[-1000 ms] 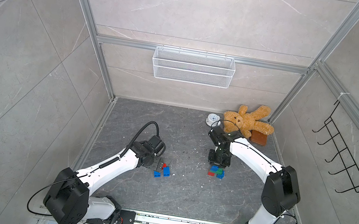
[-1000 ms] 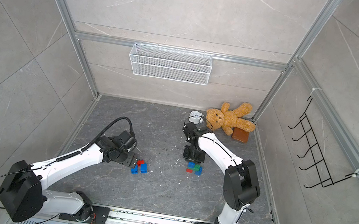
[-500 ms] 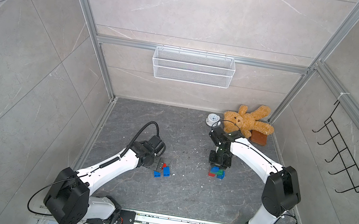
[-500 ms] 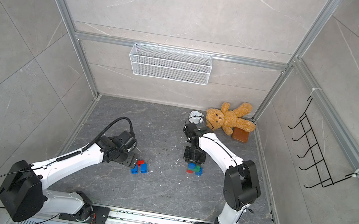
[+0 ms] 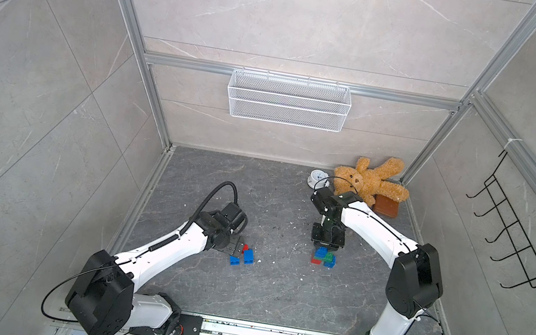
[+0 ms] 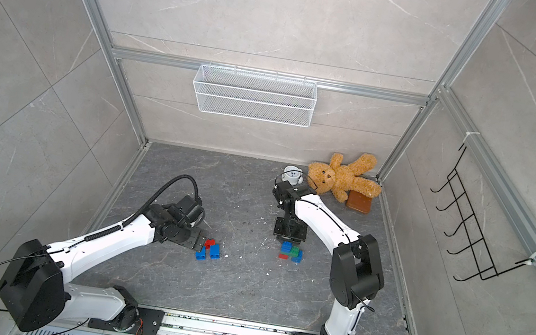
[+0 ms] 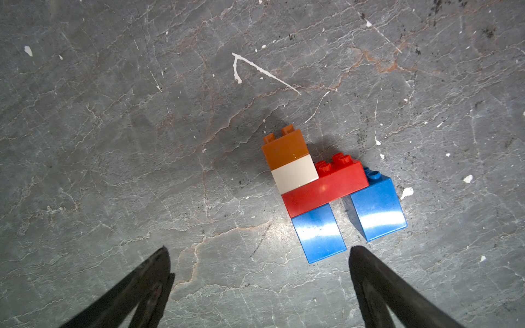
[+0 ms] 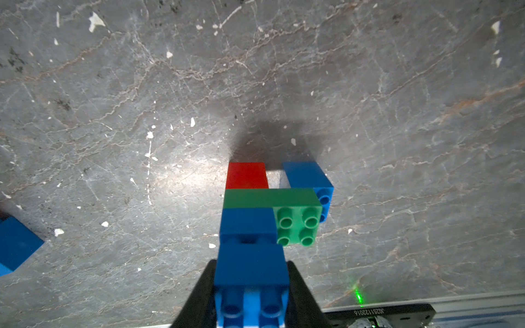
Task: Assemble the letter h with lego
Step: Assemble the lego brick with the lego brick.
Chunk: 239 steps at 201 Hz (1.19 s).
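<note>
our right claw (image 8: 251,264) pinches a blue brick (image 8: 250,277) at the end of a joined lego piece, followed by a second blue brick (image 8: 247,224), a green bar (image 8: 270,198), a red leg (image 8: 247,176) and a blue leg (image 8: 305,174). our left claw (image 7: 260,251) is spread wide above the bench (image 7: 113,113), just beside a second piece with a brown brick (image 7: 284,150), a white brick (image 7: 295,174), a red bar (image 7: 324,188) and 2 blue feet (image 7: 319,233).
</note>
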Each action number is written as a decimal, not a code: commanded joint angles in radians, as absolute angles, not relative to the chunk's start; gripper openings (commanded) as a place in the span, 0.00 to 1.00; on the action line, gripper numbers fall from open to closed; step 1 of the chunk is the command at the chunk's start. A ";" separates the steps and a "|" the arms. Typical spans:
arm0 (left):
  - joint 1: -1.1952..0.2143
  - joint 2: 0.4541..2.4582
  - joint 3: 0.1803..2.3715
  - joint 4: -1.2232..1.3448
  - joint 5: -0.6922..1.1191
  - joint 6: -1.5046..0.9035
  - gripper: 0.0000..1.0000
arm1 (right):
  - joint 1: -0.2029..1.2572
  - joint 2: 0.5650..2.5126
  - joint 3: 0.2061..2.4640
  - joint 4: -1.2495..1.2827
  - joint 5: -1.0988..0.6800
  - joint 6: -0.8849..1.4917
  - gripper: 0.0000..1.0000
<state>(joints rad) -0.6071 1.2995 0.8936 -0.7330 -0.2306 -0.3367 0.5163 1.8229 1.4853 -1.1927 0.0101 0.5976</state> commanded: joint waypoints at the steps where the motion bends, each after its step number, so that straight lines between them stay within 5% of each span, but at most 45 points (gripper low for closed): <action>1: -0.611 1.300 0.928 -0.752 -0.236 -0.321 1.00 | 0.512 1.839 1.474 -1.201 0.005 0.581 0.00; 164: -0.612 1.299 0.927 -0.753 -0.236 -0.321 1.00 | 0.505 1.844 1.239 -1.064 0.006 0.604 0.00; 223: -0.612 1.301 0.927 -0.752 -0.232 -0.321 1.00 | 0.509 1.819 1.333 -1.132 -0.011 0.599 0.00; 239: -0.611 1.301 0.927 -0.752 -0.234 -0.321 1.00 | 0.512 1.805 1.367 -1.153 -0.013 0.599 0.12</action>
